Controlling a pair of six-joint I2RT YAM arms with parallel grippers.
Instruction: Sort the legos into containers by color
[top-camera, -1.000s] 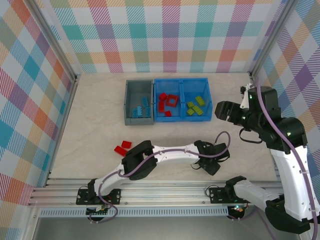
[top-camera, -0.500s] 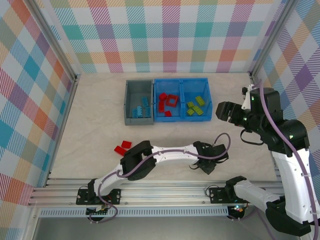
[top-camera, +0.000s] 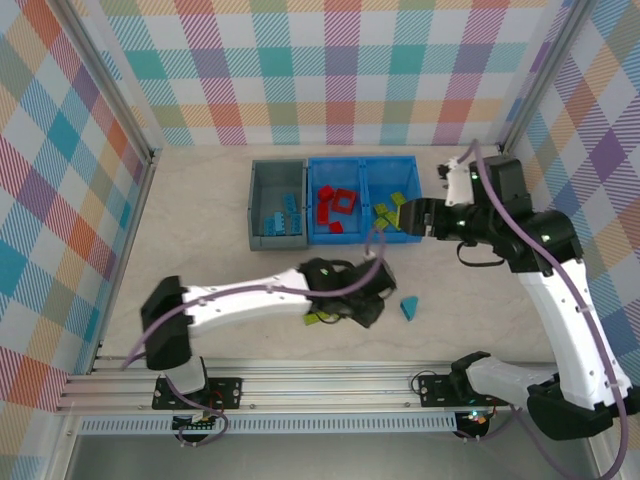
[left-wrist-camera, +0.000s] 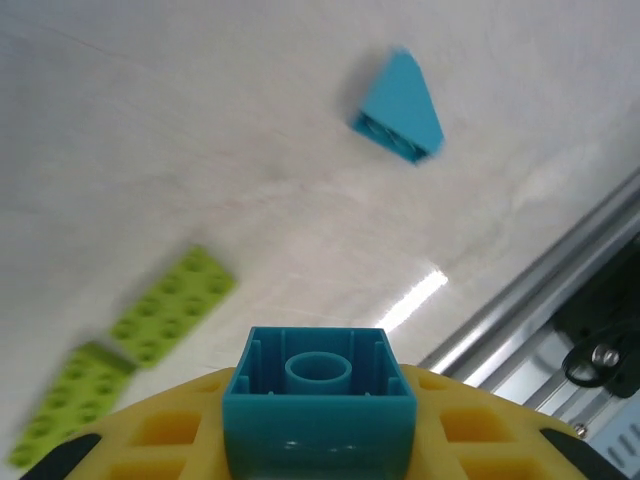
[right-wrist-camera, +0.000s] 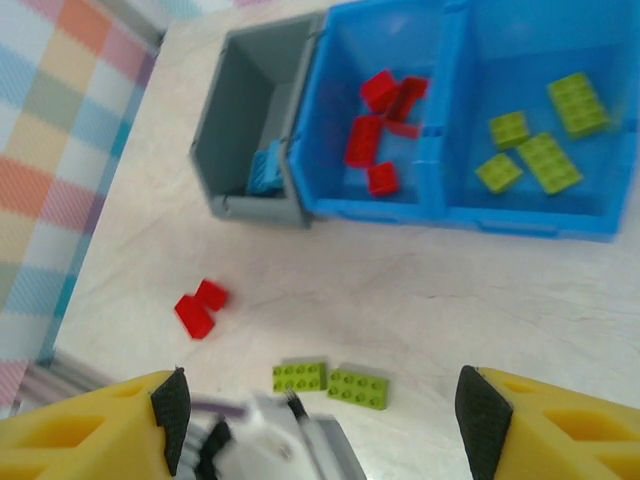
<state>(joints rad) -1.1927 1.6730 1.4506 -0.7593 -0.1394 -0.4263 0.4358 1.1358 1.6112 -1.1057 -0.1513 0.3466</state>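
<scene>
Most pieces are sorted: blue bricks (top-camera: 285, 212) lie in the grey bin (top-camera: 262, 200), red and green ones in the blue bin (right-wrist-camera: 440, 215). The left claw (top-camera: 352, 297) grasps one blue brick (left-wrist-camera: 318, 400) above the table (top-camera: 200, 220). The right claw (top-camera: 410, 216) is released and empty. A blue wedge (top-camera: 409, 306), two green plates (right-wrist-camera: 358, 388) and red bricks (right-wrist-camera: 200, 308) are left on the table.

The tabletop (top-camera: 200, 220) is pale cream with faint marbling, and the walls (top-camera: 330, 70) carry a pastel plaid of pink, teal, orange and purple. The grey bin (top-camera: 255, 210) holds light blue bricks (top-camera: 284, 214), while the bright blue bin (top-camera: 365, 163) holds red bricks (right-wrist-camera: 365, 140) and lime green bricks (right-wrist-camera: 545, 160). Loose on the tabletop are a teal-blue wedge (top-camera: 410, 307), two lime green plates (right-wrist-camera: 335, 382) and two red pieces (right-wrist-camera: 200, 307), and a teal-blue brick (left-wrist-camera: 318, 400) sits between the yellow pads (left-wrist-camera: 165, 440) of the left hand (left-wrist-camera: 318, 455).
</scene>
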